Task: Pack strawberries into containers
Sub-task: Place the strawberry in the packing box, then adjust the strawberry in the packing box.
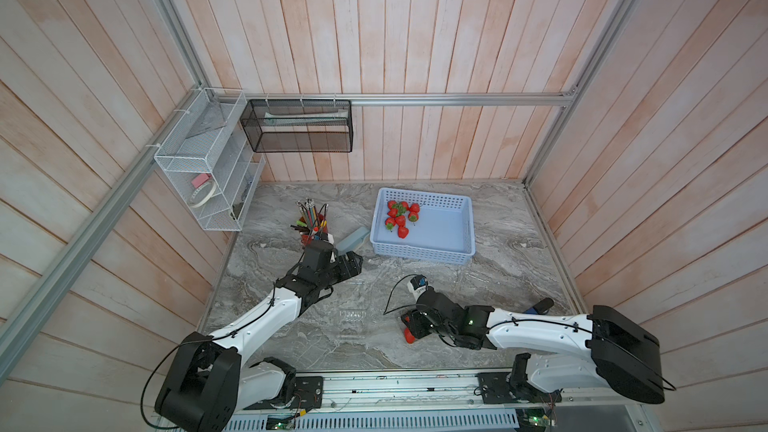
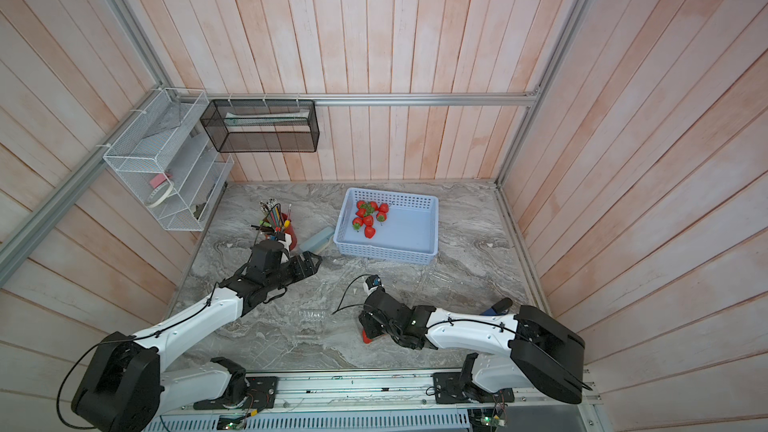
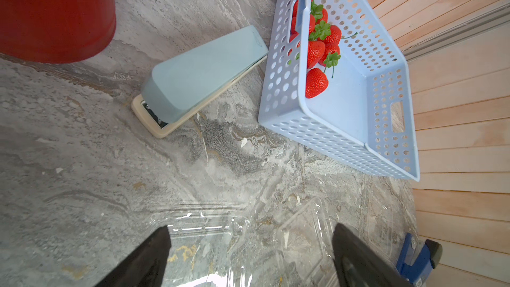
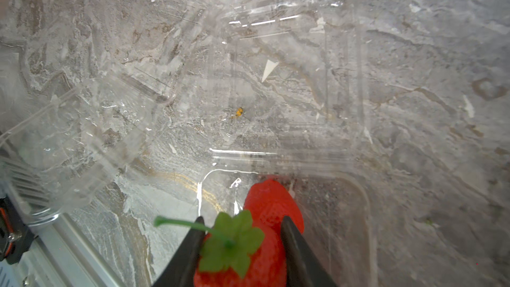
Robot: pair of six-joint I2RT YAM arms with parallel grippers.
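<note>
The left hand hovers released, spread wide, over a clear container on the bench. Strawberries cluster in a far corner of the blue basket. The right hand grasps one strawberry inside a second container.

- Pale wooden plank walls surround you on three sides.
- Your table is grey marble.
- A white wire rack and a black mesh basket hang by your far-left corner.

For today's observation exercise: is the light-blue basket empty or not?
Not empty: strawberries cluster in one corner of the basket; the rest of its floor is bare.
</note>
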